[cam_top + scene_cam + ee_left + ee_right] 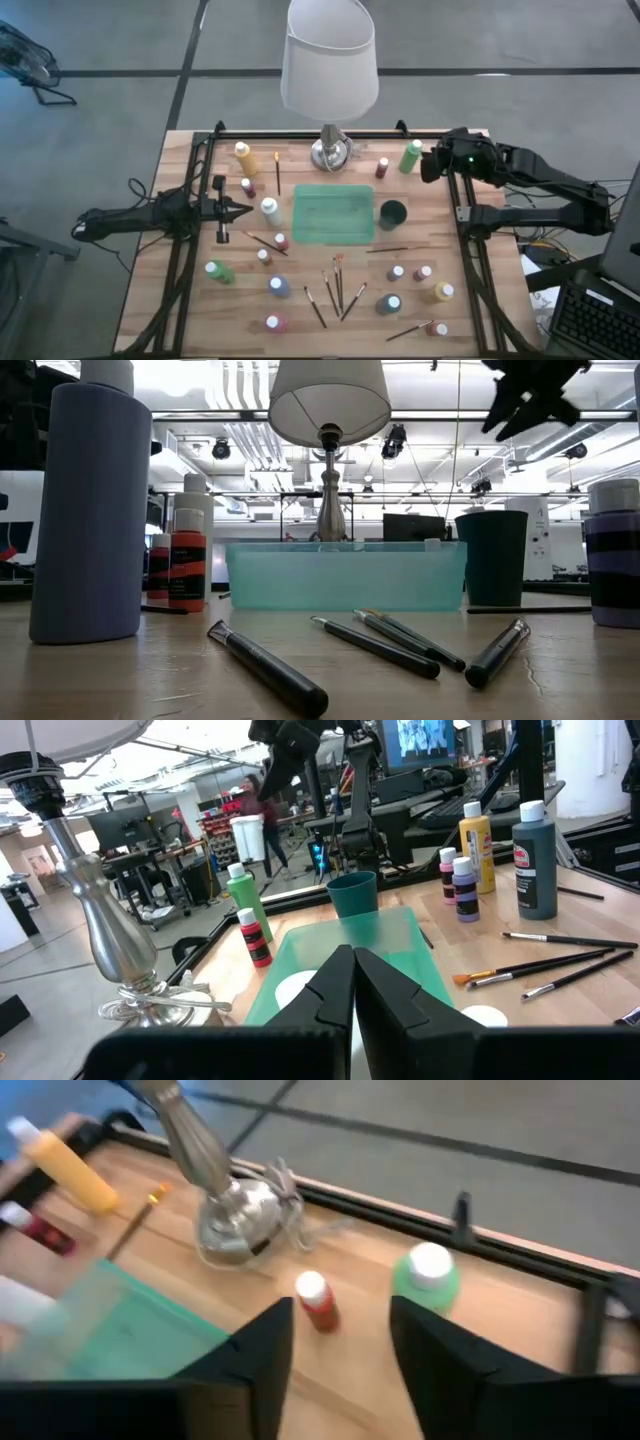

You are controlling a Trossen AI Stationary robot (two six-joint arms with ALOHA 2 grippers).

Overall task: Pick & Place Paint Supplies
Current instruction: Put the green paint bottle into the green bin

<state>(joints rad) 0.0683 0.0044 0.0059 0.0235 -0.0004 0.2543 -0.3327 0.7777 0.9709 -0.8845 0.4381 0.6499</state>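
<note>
High view: paint bottles (279,287) & brushes (339,282) scattered over the table (150,300) round the teal tray (334,214); left gripper (240,210) pressed together, parked just left of a white bottle (269,209). Right gripper (432,162) up at far right corner beside the green bottle (411,156). Low view: brushes lie in front of tray, lamp (330,420) behind. Left wrist: fingers (385,1005) closed, holding nothing. Right wrist: fingers (440,1355) spread, empty, over small red bottle (316,1300) w/ green one beside.

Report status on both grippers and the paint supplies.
Left gripper shut, empty, parked left of the tray. Right gripper open, empty, above the green bottle and small red bottle. Tray holds nothing; lamp stands close by.
</note>
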